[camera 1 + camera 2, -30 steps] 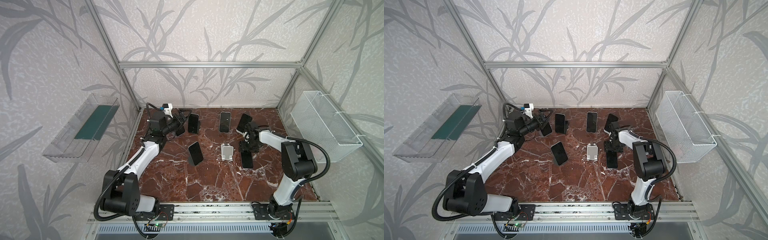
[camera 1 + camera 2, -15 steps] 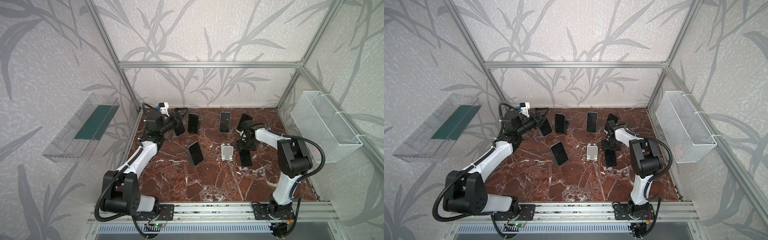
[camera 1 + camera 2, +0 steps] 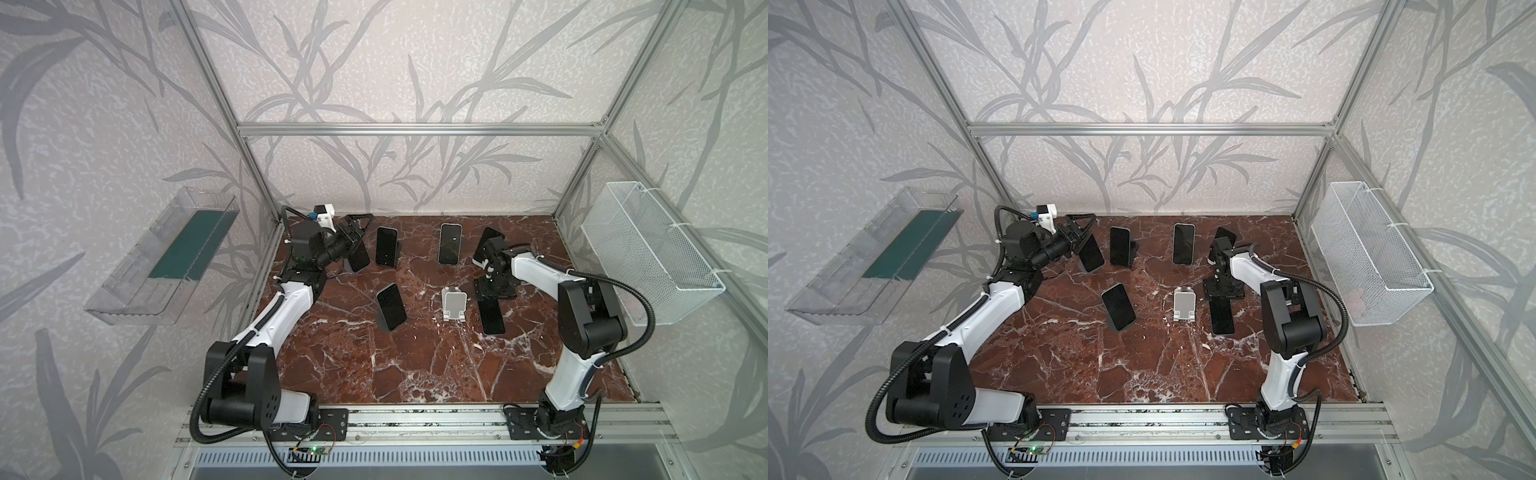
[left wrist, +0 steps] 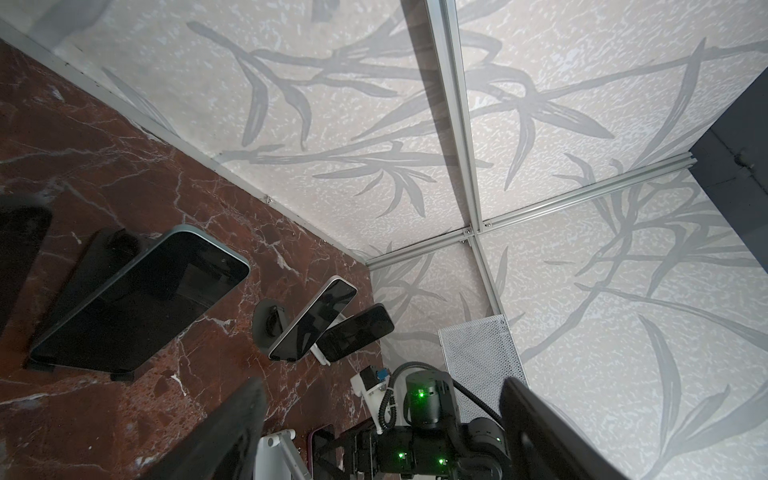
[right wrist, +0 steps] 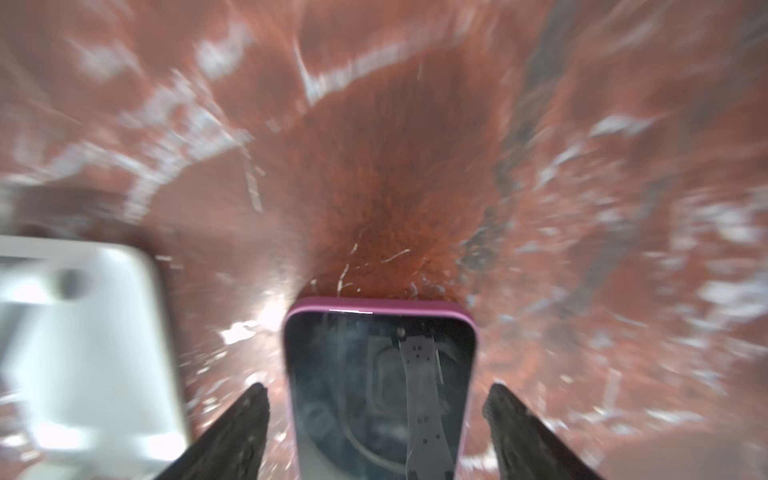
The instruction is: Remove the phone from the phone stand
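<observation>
the release step is judged to be in hand: the pink-cased phone (image 5: 380, 386) is seen lying flat on the marble surface (image 3: 415, 365), just beside the empty white stand (image 3: 454, 303). the right gripper (image 3: 495, 293) is held over the phone's near end with its jaws spread, a gap showing on each side of the case, so nothing is gripped. the left gripper (image 3: 358, 227) is poised by the far-left phone (image 3: 358, 259), which leans on its stand; its jaws are also apart and nothing is seen between them. next, a straight lift of the right arm is called for, so that the case is not caught and dragged. several other phones are seen propped on stands towards the back and middle. the surface is glossy red-brown stone veined in white, likely slippery under a flat phone. the cell is closed in by leaf-patterned walls (image 3: 395, 62) on an aluminium frame (image 3: 415, 129), with a wire basket (image 3: 648, 249) hung on one side and a clear tray (image 3: 166, 257) on the other.
</observation>
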Robot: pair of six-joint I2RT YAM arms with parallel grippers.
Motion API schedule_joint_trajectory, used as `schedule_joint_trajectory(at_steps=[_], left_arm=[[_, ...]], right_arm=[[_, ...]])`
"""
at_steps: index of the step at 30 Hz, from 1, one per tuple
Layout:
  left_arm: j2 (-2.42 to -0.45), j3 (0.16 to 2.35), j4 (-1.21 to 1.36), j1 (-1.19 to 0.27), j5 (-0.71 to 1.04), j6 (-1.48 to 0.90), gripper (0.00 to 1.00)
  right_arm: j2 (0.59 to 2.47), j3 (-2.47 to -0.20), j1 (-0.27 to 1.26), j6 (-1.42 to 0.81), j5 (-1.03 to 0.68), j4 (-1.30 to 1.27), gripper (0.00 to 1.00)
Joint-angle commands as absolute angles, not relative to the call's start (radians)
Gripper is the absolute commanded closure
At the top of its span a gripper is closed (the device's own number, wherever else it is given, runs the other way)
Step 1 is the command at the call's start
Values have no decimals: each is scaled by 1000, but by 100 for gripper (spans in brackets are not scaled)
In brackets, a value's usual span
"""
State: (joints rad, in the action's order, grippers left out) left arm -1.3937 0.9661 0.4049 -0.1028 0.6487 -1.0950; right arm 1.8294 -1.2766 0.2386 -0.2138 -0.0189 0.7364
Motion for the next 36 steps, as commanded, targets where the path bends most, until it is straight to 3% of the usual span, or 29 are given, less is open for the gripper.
schedule_joint_trajectory(at_steps=[1, 10, 19, 24, 32, 36], left_arm=[[-1387, 986, 442, -102, 668, -1113, 12], [-1393, 985, 443, -103, 668, -1115, 12], [-1382, 986, 449, -102, 674, -1126, 12], [-1365, 994, 403, -102, 654, -1073, 12], [-1356, 1005, 331, -103, 627, -1030, 13], [-1337, 993, 247, -104, 538, -979, 14]], right_arm=[[1715, -1344, 249, -215, -16, 794, 16], [1493, -1279, 400, -270, 86, 761, 10], [1449, -1146, 640, -436, 182, 654, 0], [1462, -1094, 654, -515, 249, 615, 1], [1421, -950, 667, -517, 206, 430, 1], [1299, -845, 675, -538, 222, 388, 1]])
